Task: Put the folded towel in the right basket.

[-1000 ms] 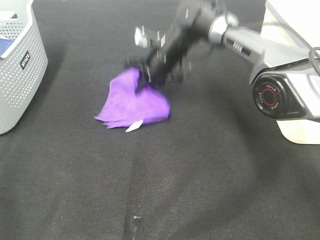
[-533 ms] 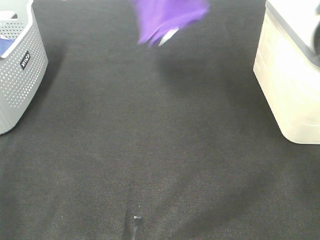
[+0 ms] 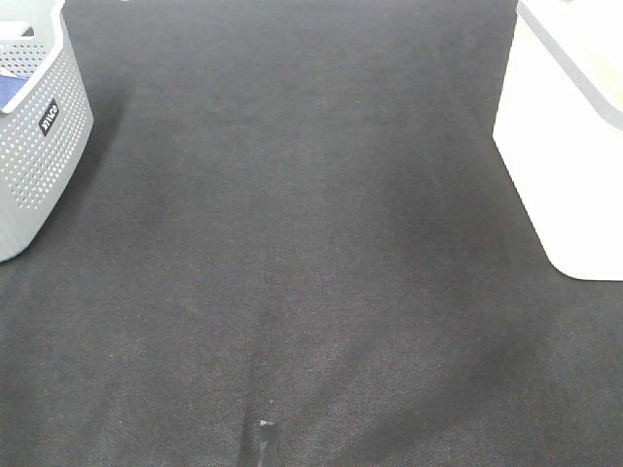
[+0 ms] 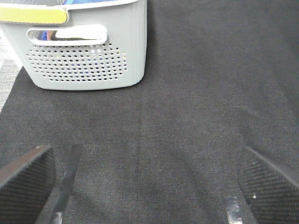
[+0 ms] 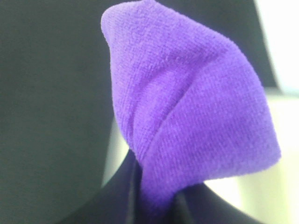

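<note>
**Q:** Where is the folded purple microfibre towel (image 5: 187, 93)?

**A:** Aloft, bunched into a peak and pinched at its lower folds by the right fingers (image 5: 117, 196), which are clamped on the cloth. In the right wrist view the smooth white plastic basket (image 3: 550, 175) shows pale just behind the towel. Whether the cloth hangs over that basket's mouth cannot be told. The high camera catches neither towel nor arm.

**Q:** Why hold it that way?

**A:** A grip low on the gathered folds looks meant to keep the bundle together and clear of the black woven bench (image 3: 311, 292) on the way to the white basket. The drop is not yet made. By my reading the carry is well along and only the release is left.

**Q:** And the other arm?

**A:** The left fingers (image 4: 25, 179) are spread wide with nothing between them. They hang well above the bench on the far side from the white basket, likely parked out of the way.

**Q:** What do the containers hold?

**A:** The white basket's inside is out of view. The grey perforated plastic basket (image 3: 39, 165), across the bench from the white basket, has a blue item (image 3: 10, 92) inside and a yellow strip (image 4: 32, 15) lying along its rim. Its wall hides the rest.
</note>
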You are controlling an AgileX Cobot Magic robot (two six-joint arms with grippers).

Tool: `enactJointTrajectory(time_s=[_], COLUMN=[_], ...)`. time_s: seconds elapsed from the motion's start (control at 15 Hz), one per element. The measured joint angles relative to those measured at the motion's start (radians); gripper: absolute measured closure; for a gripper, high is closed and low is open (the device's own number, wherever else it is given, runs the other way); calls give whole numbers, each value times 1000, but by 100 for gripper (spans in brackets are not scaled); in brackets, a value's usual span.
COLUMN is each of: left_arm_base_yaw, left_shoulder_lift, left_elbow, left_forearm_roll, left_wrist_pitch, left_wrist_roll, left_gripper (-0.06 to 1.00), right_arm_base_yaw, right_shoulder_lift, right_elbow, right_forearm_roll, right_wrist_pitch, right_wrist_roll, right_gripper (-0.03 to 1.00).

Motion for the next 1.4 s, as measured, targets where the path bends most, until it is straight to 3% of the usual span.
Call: enactJointTrajectory(time_s=[0.27,0.47,0.53,0.6,0.67,0.73,0.87,1.13,1.4], left_arm_base_yaw=[0,0,0,0,0,0,0,0,0], left_shoulder_lift=[0,0,0,0,0,0,0,0,0], left_elbow=[0,0,0,0,0,0,0,0,0], left_forearm_roll=[0,0,0,0,0,0,0,0,0], left_wrist_pitch=[0,0,0,0,0,0,0,0,0], left_wrist_roll=[0,0,0,0,0,0,0,0,0], left_gripper=[-4,-4,-4,-4,-4,-4,-4,-4,-4], right_arm_base_yaw=[-68,-69,-69,-69,-69,-69,-69,-69,-69], right_shoulder_lift=[10,39,47,51,52,52,52,43,-121], right_elbow=[216,235,237,237,237,237,237,237,253], right_forearm_roll=[-54,-77,-75,-72,-70,-69,-68,-54,46], right_wrist_pitch=[9,12,12,12,12,12,12,12,7], right_wrist_roll=[-43,-30,-16,5,20,29,33,-28,-42], right_gripper=[83,82,74,56,30,13,1,-1,-1])
